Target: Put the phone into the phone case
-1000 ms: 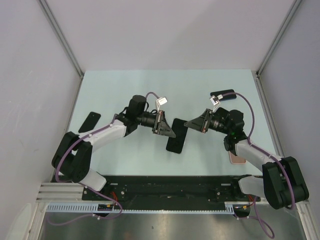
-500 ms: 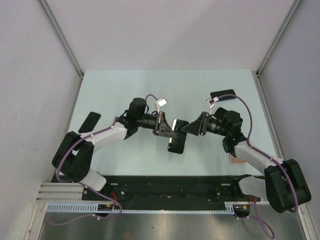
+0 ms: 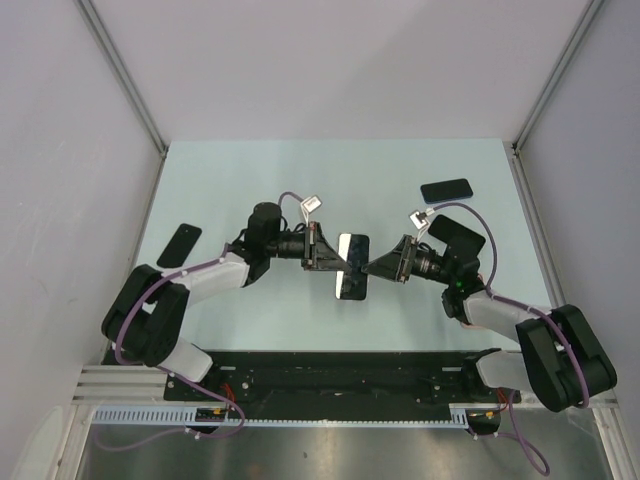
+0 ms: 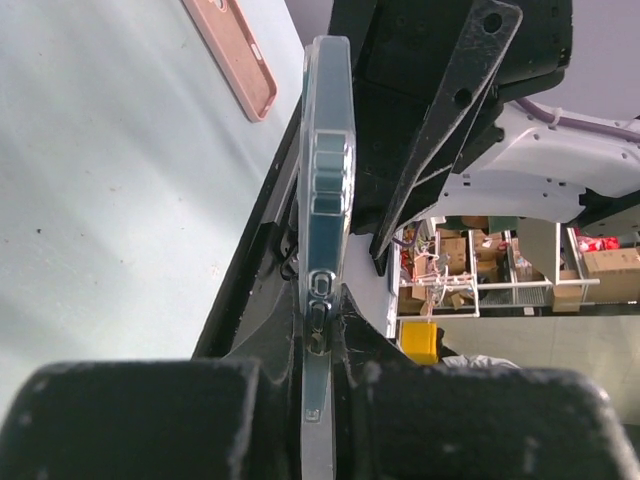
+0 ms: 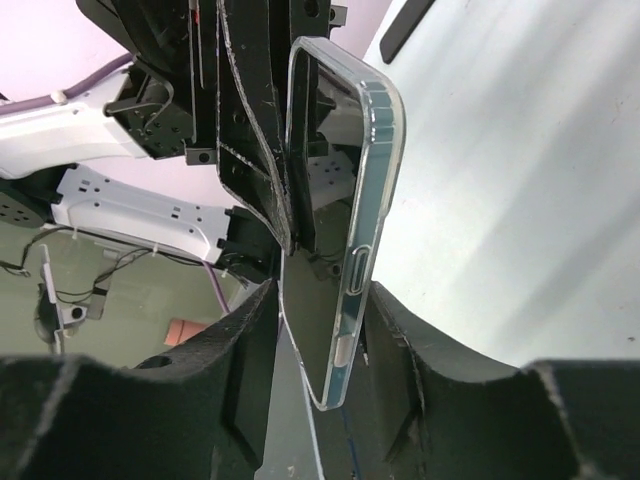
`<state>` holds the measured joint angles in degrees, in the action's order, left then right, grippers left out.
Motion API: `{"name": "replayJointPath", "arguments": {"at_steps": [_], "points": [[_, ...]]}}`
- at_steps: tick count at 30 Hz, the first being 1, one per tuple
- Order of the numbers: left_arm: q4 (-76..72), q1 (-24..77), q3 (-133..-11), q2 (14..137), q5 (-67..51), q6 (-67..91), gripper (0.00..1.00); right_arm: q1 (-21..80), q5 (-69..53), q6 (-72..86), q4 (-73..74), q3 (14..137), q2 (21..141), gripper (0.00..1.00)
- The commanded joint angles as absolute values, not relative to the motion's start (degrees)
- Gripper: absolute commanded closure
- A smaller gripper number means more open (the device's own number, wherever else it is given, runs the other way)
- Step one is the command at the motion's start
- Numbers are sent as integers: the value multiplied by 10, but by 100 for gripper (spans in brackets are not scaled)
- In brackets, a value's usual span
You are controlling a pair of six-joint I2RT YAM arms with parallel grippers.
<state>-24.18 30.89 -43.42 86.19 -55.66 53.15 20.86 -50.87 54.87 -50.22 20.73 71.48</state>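
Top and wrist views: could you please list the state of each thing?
phone: in the clear case, held off the table.
clear case: around the phone.
left gripper: shut on the clear case.
right gripper: jaws straddle the other end, grip unclear.
pink case: flat on the table.
far black slab: flat on the table.
left black slab: flat on the table.

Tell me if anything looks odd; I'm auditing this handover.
Nothing is spilled or damaged. One thing stands out: the phone, already in a clear case, is held tilted mid-table instead of lying flat. The left gripper clamps it and the right gripper straddles its opposite edge.
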Motion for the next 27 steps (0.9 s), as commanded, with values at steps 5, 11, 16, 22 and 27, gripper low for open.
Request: {"name": "replayJointPath", "arguments": {"at_steps": [5, 11, 16, 22, 27], "points": [[-352, 308, -411, 833, -582, 584, 100, 228, -507, 602, -636, 196, 734, 55], [-392, 308, -401, 828, -588, 614, 100, 238, -491, 604, -645, 196, 735, 66], [-404, 308, -392, 817, -594, 628, 100, 239, -479, 606, -643, 195, 726, 100], [-285, 309, -416, 812, -578, 549, 90, 240, -468, 592, -615, 199, 709, 100], [-195, 309, -431, 793, -570, 501, 52, 237, -469, 575, -571, 202, 700, 100]]}}
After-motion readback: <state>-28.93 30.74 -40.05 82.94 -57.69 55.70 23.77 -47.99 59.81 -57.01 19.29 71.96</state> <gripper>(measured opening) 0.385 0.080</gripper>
